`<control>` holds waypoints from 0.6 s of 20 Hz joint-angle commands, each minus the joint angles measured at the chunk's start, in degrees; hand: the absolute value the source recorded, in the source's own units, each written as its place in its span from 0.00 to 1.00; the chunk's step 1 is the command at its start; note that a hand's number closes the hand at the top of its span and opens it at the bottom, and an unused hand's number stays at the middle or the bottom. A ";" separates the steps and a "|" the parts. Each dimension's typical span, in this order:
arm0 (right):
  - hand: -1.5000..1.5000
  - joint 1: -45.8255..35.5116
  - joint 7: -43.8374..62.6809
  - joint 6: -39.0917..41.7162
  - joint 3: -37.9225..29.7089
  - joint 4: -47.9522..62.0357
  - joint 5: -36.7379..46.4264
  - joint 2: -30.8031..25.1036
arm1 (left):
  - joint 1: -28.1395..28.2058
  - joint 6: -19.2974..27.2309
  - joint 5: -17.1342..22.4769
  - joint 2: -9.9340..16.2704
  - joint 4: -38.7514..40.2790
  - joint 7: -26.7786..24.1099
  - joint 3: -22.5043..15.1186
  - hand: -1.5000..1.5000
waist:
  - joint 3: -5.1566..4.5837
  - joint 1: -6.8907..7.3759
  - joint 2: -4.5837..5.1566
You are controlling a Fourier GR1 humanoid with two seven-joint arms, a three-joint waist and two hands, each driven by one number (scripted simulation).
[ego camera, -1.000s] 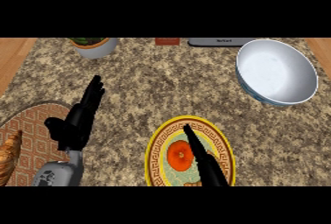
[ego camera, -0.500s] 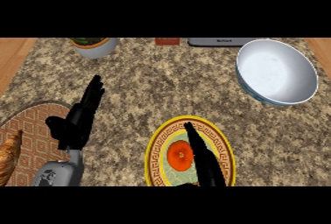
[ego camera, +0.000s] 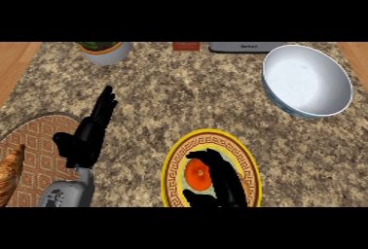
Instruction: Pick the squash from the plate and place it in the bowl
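Observation:
The orange squash (ego camera: 197, 175) lies in the middle of a yellow plate with a patterned rim (ego camera: 173, 160) at the counter's near edge. My right hand (ego camera: 226, 182) comes in from below over the plate. Its fingers bend over the squash's top and its thumb sits under it, so the squash's right side is hidden. The white bowl (ego camera: 305, 80) stands at the far right, with nothing inside it. My left hand (ego camera: 86, 138) rests open at the left with its fingers pointing up, well apart from the plate.
A round patterned mat (ego camera: 43, 146) at the left edge carries a brown bread piece (ego camera: 9, 175). At the back stand a potted plant (ego camera: 106, 51), a small red item (ego camera: 186, 46) and a dark flat device (ego camera: 241, 47). Speckled counter lies between plate and bowl.
My right hand's fingers, straight beside the squash before, have curled over it. The left hand, plate and bowl have stayed put.

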 commanded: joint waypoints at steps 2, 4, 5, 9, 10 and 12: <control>1.00 -2.03 -2.37 1.76 3.73 4.55 4.65 0.44 | -1.99 0.24 -0.50 -0.10 -0.11 1.46 0.41 0.50 | 0.27 0.06 0.41; 1.00 -4.96 -3.17 1.25 2.79 6.86 2.67 0.92 | -1.18 -0.17 -0.08 -0.62 -2.01 2.11 0.14 0.50 | 0.28 0.19 0.40; 1.00 -1.25 -1.91 -0.01 6.05 3.86 1.97 0.92 | -1.35 0.24 -0.83 -1.00 2.41 -1.55 0.77 0.50 | 0.26 0.00 0.42; 1.00 -0.82 -4.00 1.73 3.49 2.22 0.82 0.93 | 0.40 1.17 -1.87 -1.67 -5.15 4.18 -0.88 0.50 | 0.27 0.03 0.36; 1.00 -3.37 1.62 -1.80 5.76 0.78 -0.82 0.93 | -1.96 1.92 -2.73 -2.85 1.03 1.25 -0.72 0.50 | 0.26 -0.04 0.41; 1.00 -6.84 2.73 -1.35 -1.69 1.88 -3.73 0.94 | 1.31 0.31 -2.00 -1.77 -1.16 -0.73 -0.78 0.50 | 0.26 0.13 0.43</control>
